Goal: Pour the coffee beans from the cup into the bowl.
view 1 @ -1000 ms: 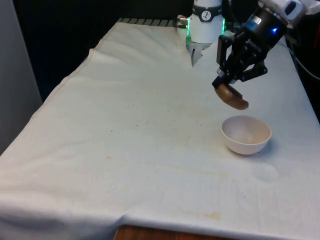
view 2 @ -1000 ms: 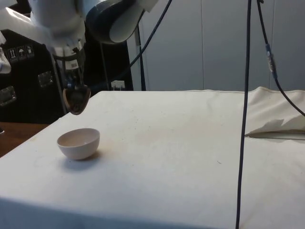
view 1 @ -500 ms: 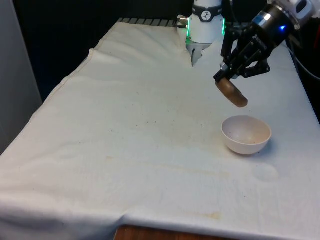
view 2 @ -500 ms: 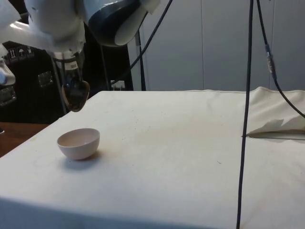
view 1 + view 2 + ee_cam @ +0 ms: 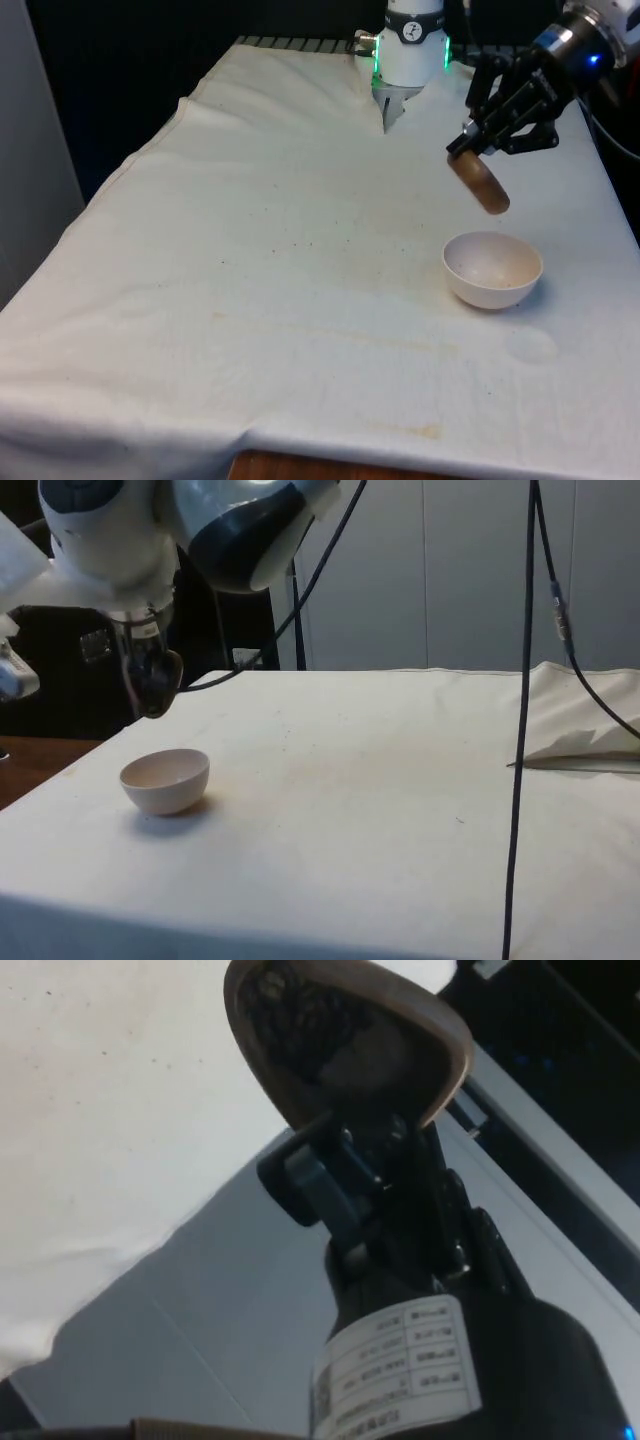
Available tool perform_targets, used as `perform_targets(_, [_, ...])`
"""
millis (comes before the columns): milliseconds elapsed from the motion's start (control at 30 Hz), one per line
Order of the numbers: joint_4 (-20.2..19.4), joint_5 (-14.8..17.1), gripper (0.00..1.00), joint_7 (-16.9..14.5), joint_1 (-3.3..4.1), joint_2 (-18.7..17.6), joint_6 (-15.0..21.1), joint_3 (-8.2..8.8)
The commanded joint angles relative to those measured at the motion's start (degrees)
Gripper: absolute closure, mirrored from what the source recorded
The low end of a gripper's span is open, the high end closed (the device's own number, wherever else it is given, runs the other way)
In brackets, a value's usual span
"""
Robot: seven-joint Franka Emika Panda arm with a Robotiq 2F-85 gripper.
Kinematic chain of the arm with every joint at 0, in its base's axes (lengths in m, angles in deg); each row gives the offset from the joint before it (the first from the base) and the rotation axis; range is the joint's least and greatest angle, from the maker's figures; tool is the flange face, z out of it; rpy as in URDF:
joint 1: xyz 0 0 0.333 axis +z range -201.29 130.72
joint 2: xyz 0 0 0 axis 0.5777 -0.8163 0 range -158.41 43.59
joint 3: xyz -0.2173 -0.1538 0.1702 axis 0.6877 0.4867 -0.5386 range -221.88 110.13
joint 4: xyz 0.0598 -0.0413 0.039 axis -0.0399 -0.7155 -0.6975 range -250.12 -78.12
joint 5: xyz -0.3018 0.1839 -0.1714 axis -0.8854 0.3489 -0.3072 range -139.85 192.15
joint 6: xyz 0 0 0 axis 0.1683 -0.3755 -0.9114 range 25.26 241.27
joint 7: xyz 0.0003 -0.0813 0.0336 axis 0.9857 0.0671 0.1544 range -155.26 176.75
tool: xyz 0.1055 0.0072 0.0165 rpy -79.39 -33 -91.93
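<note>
Since the earlier frame, the gripper (image 5: 468, 150) has swung toward the front view's right and tipped the brown cup (image 5: 479, 184) further onto its side, carrying it above the white bowl (image 5: 493, 268). Its fingers (image 5: 330, 1180) pinch the cup's rim. Dark coffee beans (image 5: 300, 1015) sit inside the tilted cup in the wrist view. On the table (image 5: 280, 260), the bowl's inside looks empty, though its bottom is hard to judge.
</note>
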Motion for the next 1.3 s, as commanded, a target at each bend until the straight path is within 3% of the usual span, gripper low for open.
perform_targets(0, [0.4, -0.8, 1.00, 0.6, 0.57, -0.3, -1.0, 0.00])
perform_targets(100, [0.4, -2.9, 1.00, 2.0, 0.57, -0.7, -2.8, -1.03])
perform_targets(133, [0.0, -2.7, 1.00, 1.9, 0.06, -0.5, -2.4, -1.43])
perform_targets(167, [0.4, -3.3, 1.00, 2.3, 0.52, -0.9, -3.2, -1.32])
perform_targets(233, [0.4, -4.3, 1.00, 3.0, 0.57, -1.1, -4.1, -1.78])
perform_targets(367, [0.4, -6.2, 1.00, 4.3, 0.57, -1.7, -5.6, -2.64])
perform_targets(400, [0.1, -6.6, 1.00, 4.6, 0.11, -1.6, -5.7, -3.21])
perform_targets(433, [0.3, -7.1, 1.00, 4.9, 0.63, -2.0, -6.4, -3.04])
perform_targets(633, [0.1, -10.2, 1.00, 7.2, 0.57, -3.1, -9.1, -4.41])
perform_targets(667, [0.0, -9.9, 1.00, 6.9, 0.17, -2.9, -8.6, -4.58])
perform_targets(700, [0.1, -10.6, 1.00, 7.4, 0.57, -3.3, -9.6, -4.58])
perform_targets(867, [-0.3, -12.9, 1.00, 8.8, 0.46, -4.1, -11.9, -5.61])
perform_targets(1200, [-1.1, -16.0, 1.00, 9.7, 0.52, -4.6, -15.0, -6.19])
perform_targets(1233, [-1.1, -15.8, 1.00, 9.5, 0.23, -4.5, -14.7, -6.42])
perform_targets(1267, [-1.2, -16.2, 1.00, 9.7, 0.52, -4.7, -15.2, -6.25])
